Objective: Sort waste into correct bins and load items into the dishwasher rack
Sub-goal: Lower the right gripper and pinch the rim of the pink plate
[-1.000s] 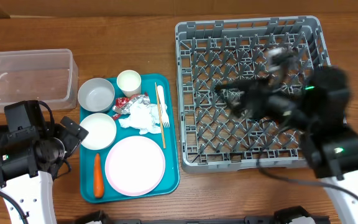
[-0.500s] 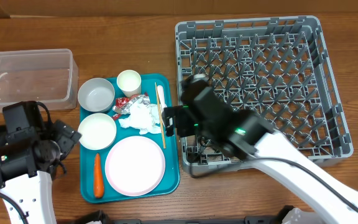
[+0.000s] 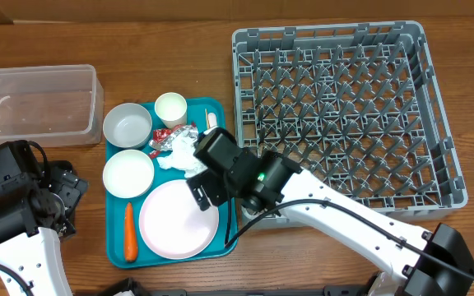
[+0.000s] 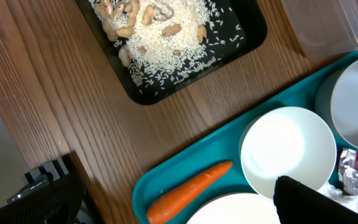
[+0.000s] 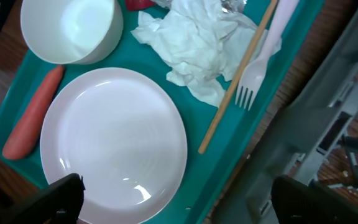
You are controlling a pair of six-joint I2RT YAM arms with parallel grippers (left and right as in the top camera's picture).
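The pale pink plate (image 5: 114, 146) lies flat in the teal tray (image 5: 229, 155), in the corner on my side nearest the rack (image 5: 328, 112). My right gripper (image 5: 176, 190) hangs tilted above the plate's far rim, jaws spread wide to either side and grasping nothing. The plate's right rim sits close to the tray's right lip, and the rack stands just beside that lip, so there is little room on that side. To the plate's left the carrot (image 5: 30, 118) lies along the tray's left edge, just beside the rim. The whitish bowl (image 5: 70, 28) stands behind the carrot. The crumpled napkin (image 5: 197, 43) lies just past the plate's far rim. The wooden stick (image 5: 238, 81) and the fork (image 5: 260, 68) lie side by side along the tray's right edge, the stick's near end close to the plate. The grey bowl (image 3: 127, 125), cup (image 3: 170, 108) and foil wrapper (image 3: 171, 136) fill the tray's far end. My left gripper (image 4: 173, 208) hovers near the tray's left edge, released and empty. Left of it on the table (image 4: 61, 93) sits the black tray (image 4: 235, 25) with food scraps (image 4: 160, 31), and the clear tub (image 3: 35, 103) stands beyond.
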